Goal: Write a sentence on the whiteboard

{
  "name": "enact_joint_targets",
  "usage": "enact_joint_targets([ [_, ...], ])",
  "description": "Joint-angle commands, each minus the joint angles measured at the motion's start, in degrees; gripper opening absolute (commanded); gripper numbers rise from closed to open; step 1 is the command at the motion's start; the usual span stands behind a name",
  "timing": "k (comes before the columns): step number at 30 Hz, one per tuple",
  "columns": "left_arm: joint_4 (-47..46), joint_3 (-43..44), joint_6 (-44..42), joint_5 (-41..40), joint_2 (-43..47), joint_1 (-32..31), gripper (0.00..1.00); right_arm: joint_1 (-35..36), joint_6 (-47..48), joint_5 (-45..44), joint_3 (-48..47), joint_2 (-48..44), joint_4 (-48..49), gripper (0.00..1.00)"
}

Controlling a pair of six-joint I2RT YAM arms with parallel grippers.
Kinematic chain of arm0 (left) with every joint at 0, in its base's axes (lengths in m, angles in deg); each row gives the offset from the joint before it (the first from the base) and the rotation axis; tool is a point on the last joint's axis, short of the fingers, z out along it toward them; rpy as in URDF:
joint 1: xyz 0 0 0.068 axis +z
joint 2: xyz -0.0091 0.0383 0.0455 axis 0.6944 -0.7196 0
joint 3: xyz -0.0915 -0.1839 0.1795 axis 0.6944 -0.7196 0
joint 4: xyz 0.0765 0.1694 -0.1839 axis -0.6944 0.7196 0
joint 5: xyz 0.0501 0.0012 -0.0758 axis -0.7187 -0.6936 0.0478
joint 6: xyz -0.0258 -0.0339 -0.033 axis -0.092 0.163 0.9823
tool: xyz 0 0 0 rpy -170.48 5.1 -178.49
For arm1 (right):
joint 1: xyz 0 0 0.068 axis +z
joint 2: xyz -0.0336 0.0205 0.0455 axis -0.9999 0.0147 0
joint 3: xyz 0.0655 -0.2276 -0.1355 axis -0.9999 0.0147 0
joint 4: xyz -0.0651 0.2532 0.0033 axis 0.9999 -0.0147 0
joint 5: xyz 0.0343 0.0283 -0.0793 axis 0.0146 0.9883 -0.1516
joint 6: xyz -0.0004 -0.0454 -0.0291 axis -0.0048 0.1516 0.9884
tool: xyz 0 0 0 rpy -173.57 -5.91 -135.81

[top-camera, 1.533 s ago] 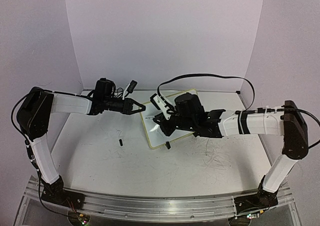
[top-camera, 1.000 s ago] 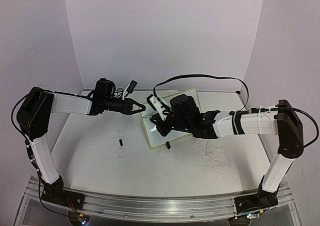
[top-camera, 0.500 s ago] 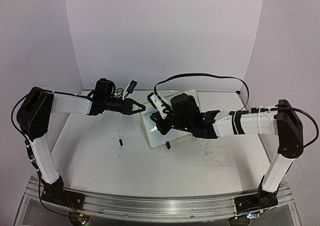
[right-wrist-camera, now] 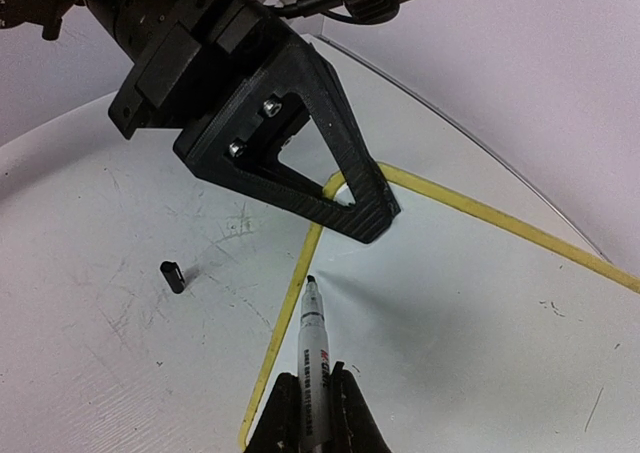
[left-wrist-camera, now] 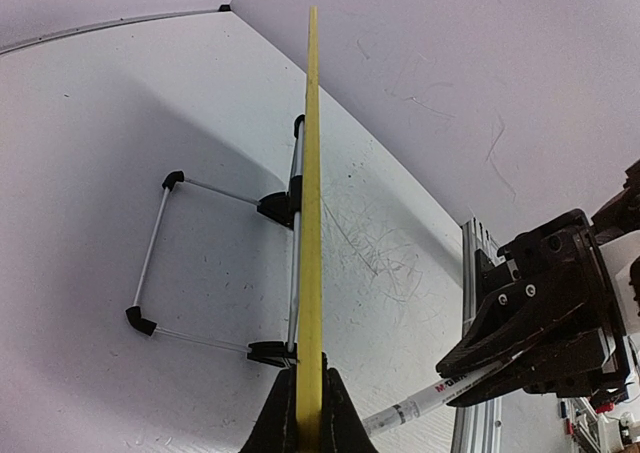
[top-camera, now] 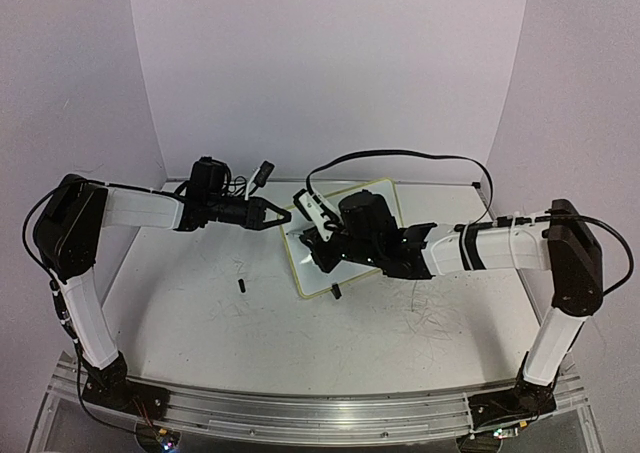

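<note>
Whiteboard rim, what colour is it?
The whiteboard rim is pale yellow; the left wrist view shows it best.

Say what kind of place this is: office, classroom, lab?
Most likely a robot lab test cell: left arm and right arm bolted to an aluminium rail, plain white panels boxing in the table, stray marker scribbles across it.

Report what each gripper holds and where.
The left gripper pinches the whiteboard by its yellow rim, near a corner. The right gripper holds a marker by its barrel.
</note>
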Motion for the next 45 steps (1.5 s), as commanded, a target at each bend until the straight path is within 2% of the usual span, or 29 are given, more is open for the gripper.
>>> enact_joint_targets([
  [1,0.44,-0.35,-0.06,0.42,0.46,0.33,0.00,0.31,-0.43,-0.57,-1.45,1.02,1.74,0.00],
  [45,0.52,-0.10,-0.06,0.40,0.55,0.33,0.00,0.30,-1.38,-4.16,1.23,0.17,0.87,0.00],
])
